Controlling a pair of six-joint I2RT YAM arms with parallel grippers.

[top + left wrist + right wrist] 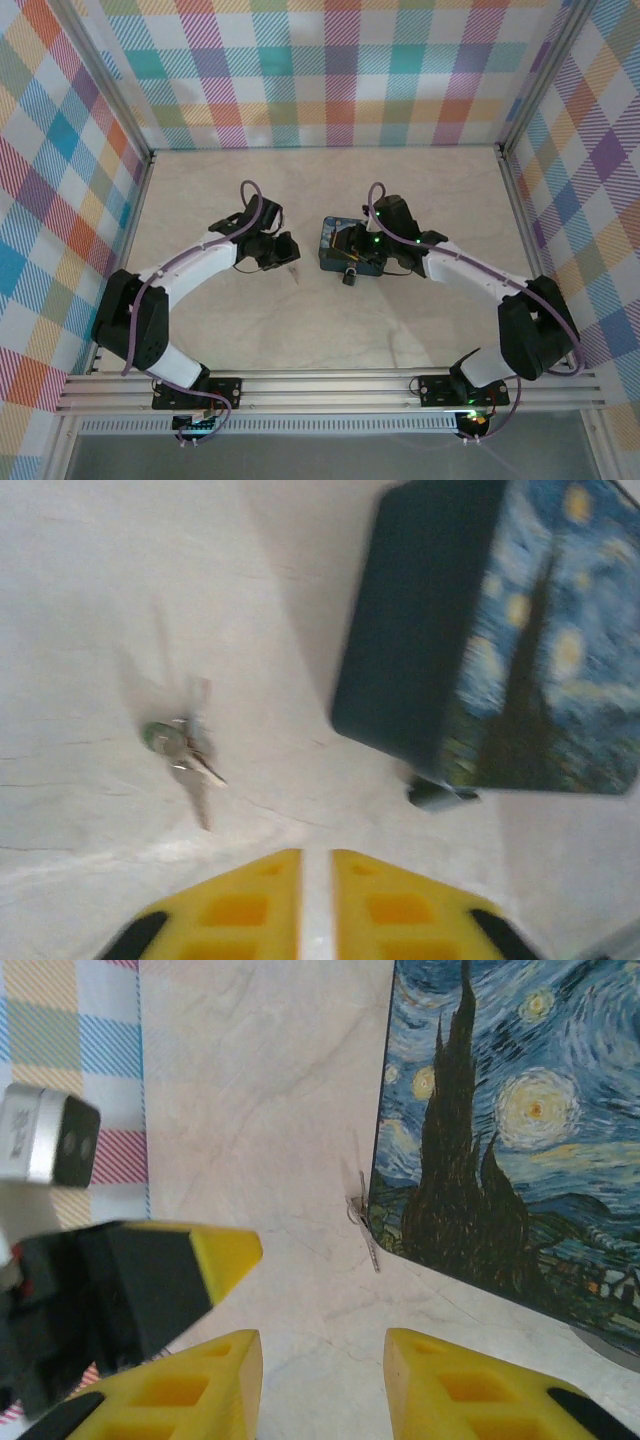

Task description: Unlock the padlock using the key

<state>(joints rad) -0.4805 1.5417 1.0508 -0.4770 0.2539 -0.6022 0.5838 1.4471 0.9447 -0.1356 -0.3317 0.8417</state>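
Silvery key [186, 756] lies flat, blade toward barely parted left gripper [316, 868]; right gripper [322, 1352] wider.

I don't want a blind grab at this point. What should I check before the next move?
1. Key held: not ok. It lies on the table, in neither pincer.
2. Left pincer free: ok. Its jaws stand slightly apart with nothing between them.
3. Right pincer free: ok. Its jaws are apart over bare table.
4. Padlock within reach: ok. It lies on the table beside the near side of the tin.
5. Shackle open: cannot tell, too small.
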